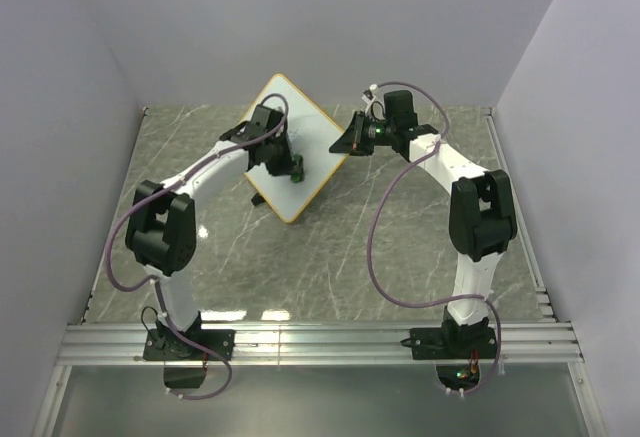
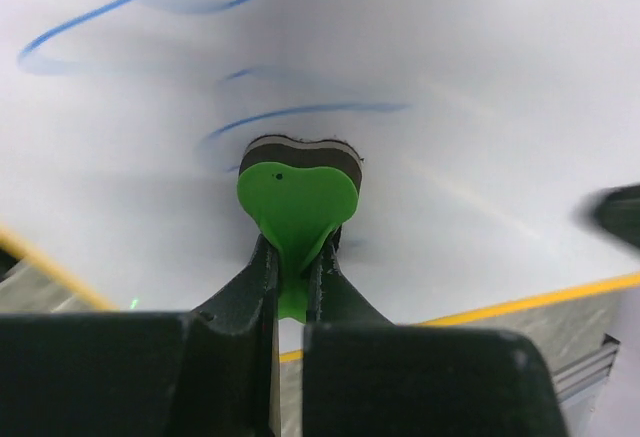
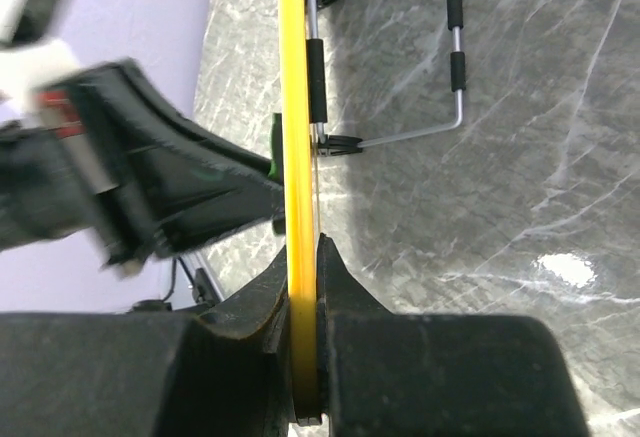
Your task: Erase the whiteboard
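Two grips on: left gripper [image 2: 295, 257] pinching the green eraser [image 2: 297, 192], right gripper [image 3: 305, 257] clamping the whiteboard [image 3: 294, 77] edge. Blue strokes [image 2: 300, 112] lie just ahead of the eraser, so best push forward, pad flat.

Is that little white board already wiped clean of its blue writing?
No, blue marker lines curve across the small white orange-framed board just above the green heart-shaped eraser.
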Available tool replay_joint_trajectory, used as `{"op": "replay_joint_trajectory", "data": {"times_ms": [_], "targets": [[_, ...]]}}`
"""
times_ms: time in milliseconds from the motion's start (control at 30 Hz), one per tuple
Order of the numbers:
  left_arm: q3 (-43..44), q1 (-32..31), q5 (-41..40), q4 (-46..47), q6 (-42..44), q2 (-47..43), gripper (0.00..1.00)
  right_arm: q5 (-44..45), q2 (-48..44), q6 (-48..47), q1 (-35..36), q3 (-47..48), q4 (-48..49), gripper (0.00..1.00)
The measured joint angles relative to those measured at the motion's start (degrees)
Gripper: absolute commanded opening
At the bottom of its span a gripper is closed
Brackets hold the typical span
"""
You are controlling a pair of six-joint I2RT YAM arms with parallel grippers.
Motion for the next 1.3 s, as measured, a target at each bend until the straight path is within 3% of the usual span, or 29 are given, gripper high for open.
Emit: {"op": "replay_joint_trajectory", "data": {"times_ms": [133, 233, 600, 833, 1033, 1300], "targets": [[-7.96, 2.40, 0.02, 1.68, -0.42, -2.40, 0.00, 0.02, -0.28, -1.07, 0.00, -0.76, 0.68, 0.00], [-9.03, 2.99, 0.02, 1.44, -0.57, -2.78, 0.00, 0.09, -0.74, -1.09, 0.07, -1.44, 1.29, 0.00], [6.84, -2.03, -0.44, -6.97, -1.07, 2.60, 0.00, 1.20, -1.81, -0.26, -0.02, -1.81, 0.94, 0.00], [8.02, -6.03, 0.44, -4.44, -2.43, 2.32, 0.00, 1.38, -1.81, -0.70, -0.26, -1.68, 0.35, 0.00], [2.43, -4.85, -0.44, -0.11, -3.65, -0.37, 0.00, 1.25, -1.81, -0.70, -0.13, -1.70, 0.39, 0.00], [-11.39, 6.16, -0.57, 3.21, -4.24, -2.10, 0.00, 1.16, -1.81, -1.55, -0.04, -1.75, 0.66, 0.00]]}}
